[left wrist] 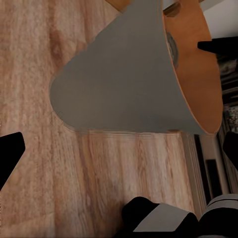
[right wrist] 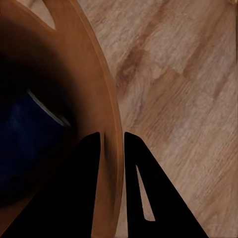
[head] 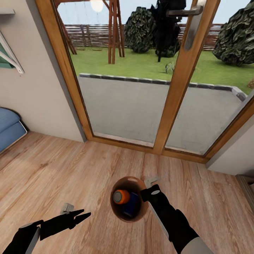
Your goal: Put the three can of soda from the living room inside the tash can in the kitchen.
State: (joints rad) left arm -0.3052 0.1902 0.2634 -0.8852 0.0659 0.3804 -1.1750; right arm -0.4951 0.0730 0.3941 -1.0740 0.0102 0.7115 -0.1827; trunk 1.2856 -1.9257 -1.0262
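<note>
Lowest in the head view, at lower left, the left gripper (head: pixel 78 216) hangs over bare plank floor (head: pixel 53 169) with its two black fingers spread in a wide V and nothing between them. It looks free to take the next can, or simply kept out of the way while the other arm carries.

To its right, at lower centre, the right gripper (head: pixel 146 190) holds the trash can (head: pixel 118 211) by its rim. In the right wrist view the two fingers (right wrist: pixel 82 188) stand narrow on either side of the thin brown wall (right wrist: pixel 106 114), one inside and one outside. Pinching the wall is probably the only grasp a small gripper has on a bin this wide, and it lets the bin hang mouth-up so the contents stay in.

Inside the bin lie two soda cans: the orange-red can (head: pixel 121 197) with its end facing up, and beside it the dark blue can (head: pixel 132 204), whose pale top edge appears in the right wrist view (right wrist: pixel 29 144). A third can I cannot make out. The left wrist view sees the bin from outside, its grey side (left wrist: pixel 119 84) and orange-brown mouth (left wrist: pixel 196 74) above the planks, so it seems to be lifted rather than standing.

Farther off, at left edge, is a corner of the blue sofa (head: pixel 8 128); beyond the floor stand the wood-framed glass doors (head: pixel 173 102), with a patio and lawn outside. So the bin is in the living room, being used as a carrier, and the kitchen trip is not yet made.
</note>
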